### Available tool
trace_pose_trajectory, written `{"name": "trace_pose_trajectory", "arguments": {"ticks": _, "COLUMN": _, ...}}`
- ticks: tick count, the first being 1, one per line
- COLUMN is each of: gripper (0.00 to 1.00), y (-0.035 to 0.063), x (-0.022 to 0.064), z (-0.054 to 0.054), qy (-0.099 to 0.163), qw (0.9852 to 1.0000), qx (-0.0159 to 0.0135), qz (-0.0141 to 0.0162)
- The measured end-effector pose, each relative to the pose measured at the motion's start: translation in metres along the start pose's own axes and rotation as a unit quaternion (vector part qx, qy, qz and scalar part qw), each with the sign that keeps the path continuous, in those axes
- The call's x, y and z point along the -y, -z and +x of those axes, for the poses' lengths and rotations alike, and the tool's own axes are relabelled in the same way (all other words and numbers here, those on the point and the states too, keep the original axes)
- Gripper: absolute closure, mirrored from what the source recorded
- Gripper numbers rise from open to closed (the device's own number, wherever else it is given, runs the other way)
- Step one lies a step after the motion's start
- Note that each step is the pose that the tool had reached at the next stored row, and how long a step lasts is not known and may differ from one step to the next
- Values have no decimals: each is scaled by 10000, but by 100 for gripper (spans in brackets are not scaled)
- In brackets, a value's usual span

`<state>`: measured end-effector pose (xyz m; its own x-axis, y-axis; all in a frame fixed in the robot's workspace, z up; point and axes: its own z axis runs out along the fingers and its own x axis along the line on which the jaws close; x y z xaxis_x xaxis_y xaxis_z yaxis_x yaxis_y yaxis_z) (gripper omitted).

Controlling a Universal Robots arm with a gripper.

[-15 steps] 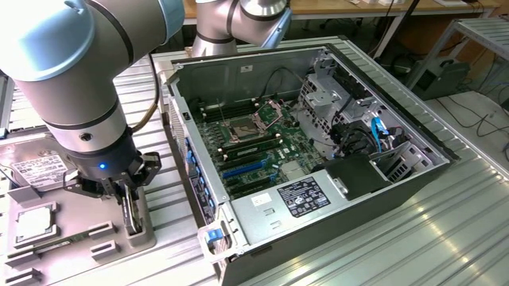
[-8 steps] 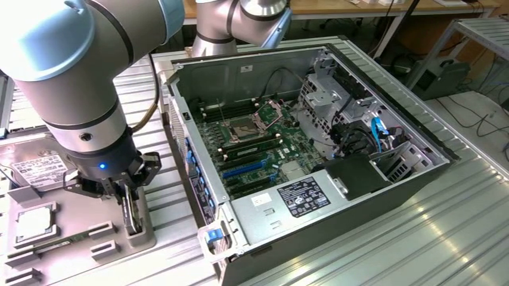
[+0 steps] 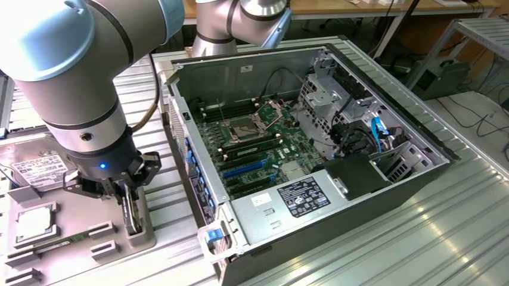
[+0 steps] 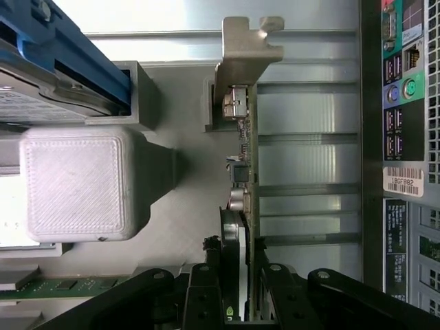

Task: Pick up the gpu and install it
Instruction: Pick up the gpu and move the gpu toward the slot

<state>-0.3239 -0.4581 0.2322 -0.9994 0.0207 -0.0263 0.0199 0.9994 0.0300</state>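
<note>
While the arm hung over the gray tray (image 3: 75, 205) at 8 o'clock in the exterior view, its gripper (image 3: 126, 201) pinched the gpu (image 3: 130, 221) from both sides. That card stood up on its thin edge at the tray. Seen from the wrist, the fingers (image 4: 206, 292) pressed on the card's two flat faces, and its silver bracket (image 4: 244, 51) sat at the far end. At 3 o'clock from the gripper lay the open computer case (image 3: 230, 77) on the metal table (image 3: 413, 238). At 10 o'clock from the gripper lay a hard drive (image 3: 36, 167).
</note>
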Motion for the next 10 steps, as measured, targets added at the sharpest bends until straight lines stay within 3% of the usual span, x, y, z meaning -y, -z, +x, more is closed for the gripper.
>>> {"name": "trace_pose_trajectory", "arguments": {"ticks": 10, "gripper": 72, "y": 0, "x": 0, "z": 0, "qy": 150, "qw": 9999, "qx": -5, "qz": -4}}
